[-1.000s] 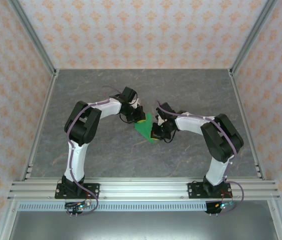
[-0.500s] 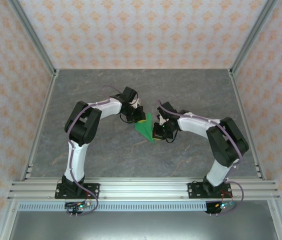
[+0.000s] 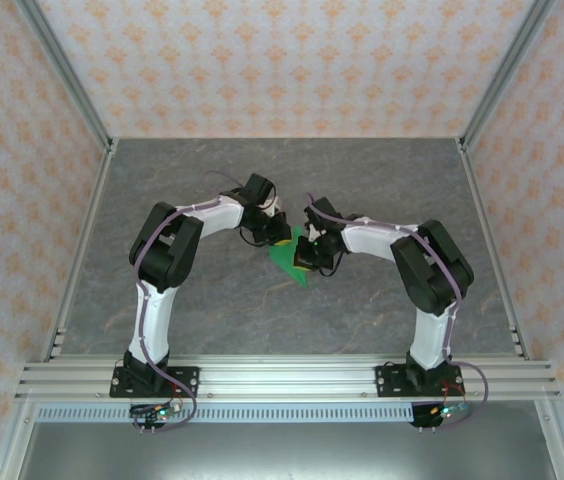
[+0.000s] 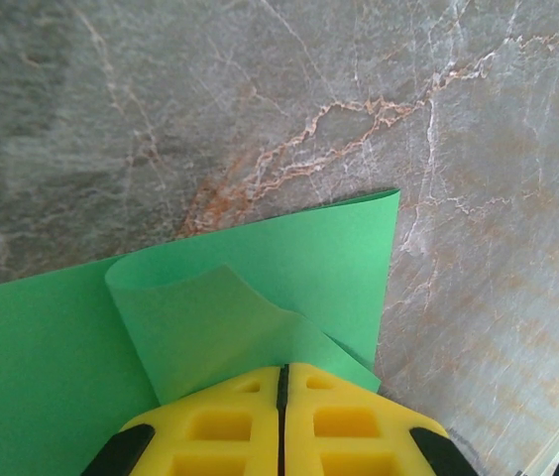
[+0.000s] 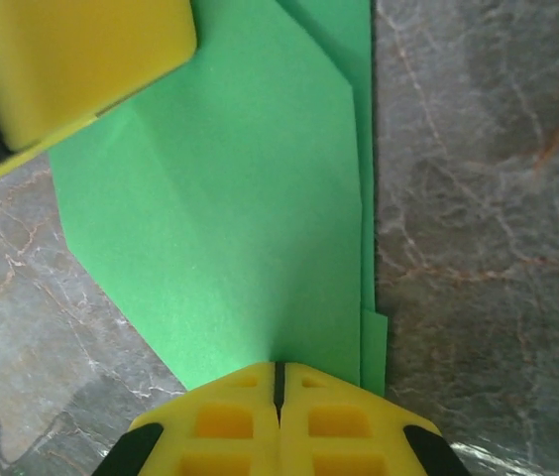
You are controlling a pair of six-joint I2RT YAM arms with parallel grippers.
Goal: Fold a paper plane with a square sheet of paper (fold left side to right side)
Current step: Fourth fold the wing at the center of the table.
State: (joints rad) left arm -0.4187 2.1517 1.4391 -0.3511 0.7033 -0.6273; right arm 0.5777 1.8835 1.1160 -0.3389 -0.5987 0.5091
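Note:
The square sheet of paper [image 3: 284, 263] is bright green and lies partly folded, with a pointed end, on the grey table between the arms. My left gripper [image 3: 280, 238] is shut, its yellow fingertips [image 4: 250, 397] set down on a flap of the paper [image 4: 260, 248] that curls up in a loop in front of them. My right gripper [image 3: 305, 256] is shut too, tips down on the flat folded layers of the paper [image 5: 230, 218] near a straight edge. In the right wrist view, a yellow finger of the left gripper [image 5: 71, 69] rests on the sheet's far end.
The marbled grey table [image 3: 212, 180] stretches around the paper on all sides. Aluminium frame posts [image 3: 72, 90] and patterned walls enclose it. A metal rail [image 3: 282, 378] carries both arm bases at the near edge.
My right gripper has slid up and left over the paper, toward the left gripper, and its elbow has swung inward. The left arm has held still.

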